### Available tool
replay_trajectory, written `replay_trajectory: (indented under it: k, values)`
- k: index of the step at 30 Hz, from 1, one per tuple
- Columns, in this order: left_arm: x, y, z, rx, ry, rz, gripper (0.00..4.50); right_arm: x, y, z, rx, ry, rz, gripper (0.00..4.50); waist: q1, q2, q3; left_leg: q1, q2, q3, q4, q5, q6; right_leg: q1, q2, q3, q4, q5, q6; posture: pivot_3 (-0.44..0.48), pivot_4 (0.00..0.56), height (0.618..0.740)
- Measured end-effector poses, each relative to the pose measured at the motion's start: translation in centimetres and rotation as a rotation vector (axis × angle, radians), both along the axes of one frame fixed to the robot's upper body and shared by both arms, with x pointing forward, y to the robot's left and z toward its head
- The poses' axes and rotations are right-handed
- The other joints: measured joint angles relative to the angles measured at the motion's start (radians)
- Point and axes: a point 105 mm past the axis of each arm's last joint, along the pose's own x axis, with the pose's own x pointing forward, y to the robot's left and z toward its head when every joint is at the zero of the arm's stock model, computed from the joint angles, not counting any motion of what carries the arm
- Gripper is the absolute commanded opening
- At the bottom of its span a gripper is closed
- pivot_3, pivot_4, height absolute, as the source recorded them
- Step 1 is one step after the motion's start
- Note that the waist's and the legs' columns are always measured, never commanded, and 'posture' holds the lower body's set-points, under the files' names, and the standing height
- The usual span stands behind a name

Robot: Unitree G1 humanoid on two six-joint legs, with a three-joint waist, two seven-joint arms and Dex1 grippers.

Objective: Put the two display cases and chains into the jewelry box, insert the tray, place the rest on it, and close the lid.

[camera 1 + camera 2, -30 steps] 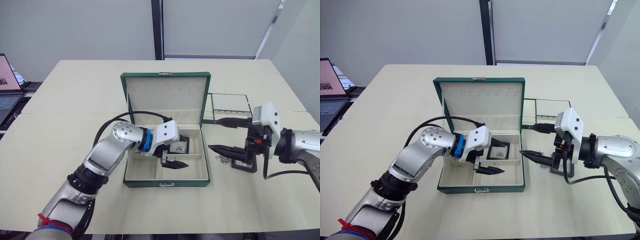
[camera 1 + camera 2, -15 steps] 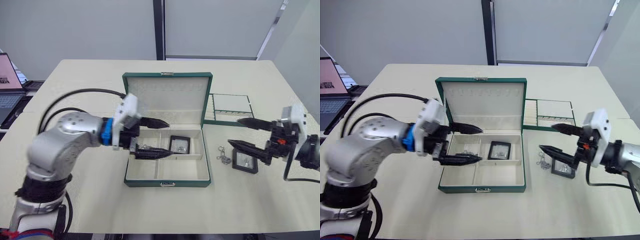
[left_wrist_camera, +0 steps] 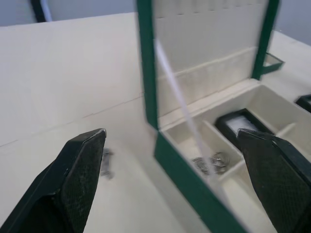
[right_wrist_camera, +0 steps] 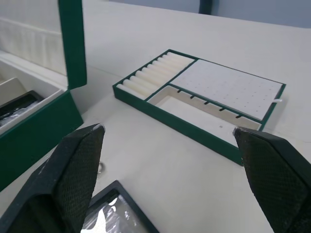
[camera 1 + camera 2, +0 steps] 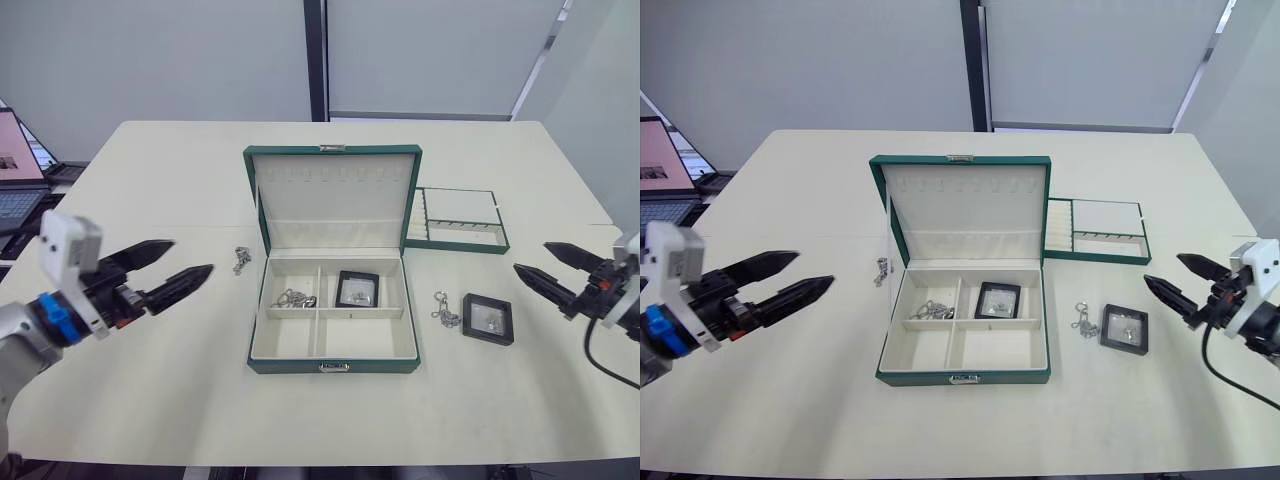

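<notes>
Cream-coloured table (image 5: 150, 400) seen from the robot's head, its left edge to the left. At the far left corner, beyond the edge, stands an open laptop (image 5: 12, 165). The left gripper (image 5: 165, 273) hovers over the left part of the table, its two black fingers spread and empty, pointing toward the centre. To its right a thin silver link chain (image 5: 241, 260) lies on the table, just beside the left wall of the large rectangular dark green jewelry box (image 5: 333, 366), which stands at the middle of the table with its silver clasp toward the near edge. The hinged dark green lid (image 5: 333, 197), cream-lined with a row of small hooks, stands upright at the back. Of the four cream compartments, the rear left one holds a second silver chain (image 5: 293, 298) and the rear right one holds a small square black-framed display case (image 5: 357, 288) with a clear window; the two front compartments are empty. Right of the box a third silver chain (image 5: 445, 311) lies on the table, just beside a second black-framed display case (image 5: 488, 318). Behind these, close to the lid's right edge, sits the shallow green-edged cream tray (image 5: 462, 245) with ribbed ring rolls. The right gripper (image 5: 545, 266) hovers near the right edge, fingers spread and empty, well apart from the case.
</notes>
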Motion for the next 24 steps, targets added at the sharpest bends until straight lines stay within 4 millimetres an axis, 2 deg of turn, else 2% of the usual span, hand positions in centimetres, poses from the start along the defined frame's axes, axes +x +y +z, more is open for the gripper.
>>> replay_trajectory:
  k: [2, 7, 13, 17, 24]
  values:
    - [0.3, 1.8, -0.9, 0.013, -0.014, 0.126, 4.48, 0.6, -0.6, -1.5, 0.013, 0.000, -0.063, 4.50, 0.003, 0.000, 0.000, -0.001, -0.001, 0.000, 0.000, 0.000, 0.000, 0.000, -0.001, 0.000, 0.000, 0.000, 0.000, 0.000, 0.150, 0.740]
    - [0.2, 4.9, -1.5, 0.033, -0.092, 0.368, 4.48, 1.7, -1.7, -1.3, 0.004, -0.086, -0.167, 4.50, -0.001, 0.001, -0.001, 0.000, 0.000, 0.002, 0.000, 0.000, 0.000, 0.000, -0.001, 0.000, 0.000, 0.000, 0.000, 0.000, 0.150, 0.740]
    - [-0.8, 8.9, -5.0, 0.055, -0.069, 0.682, 4.48, 2.3, -3.2, -2.9, 0.004, -0.122, -0.317, 4.50, 0.000, 0.001, -0.001, 0.000, 0.000, 0.002, 0.000, 0.000, 0.000, 0.000, -0.001, 0.000, 0.000, 0.000, 0.000, 0.000, 0.150, 0.740]
    - [-1.0, 10.3, -6.4, 0.059, -0.068, 0.805, 4.48, 2.3, -3.9, -3.3, 0.004, -0.143, -0.387, 4.50, 0.001, 0.001, -0.001, 0.000, 0.000, 0.002, 0.000, 0.000, 0.000, 0.000, -0.001, 0.000, 0.001, 0.000, 0.000, 0.000, 0.150, 0.740]
    - [-0.3, 10.2, -7.8, 0.041, -0.049, 0.812, 4.48, 2.3, -4.2, -3.4, -0.009, -0.158, -0.409, 4.50, -0.001, 0.001, -0.002, 0.000, 0.000, 0.002, 0.000, 0.000, 0.000, 0.000, -0.001, 0.000, 0.001, 0.000, 0.000, 0.000, 0.150, 0.740]
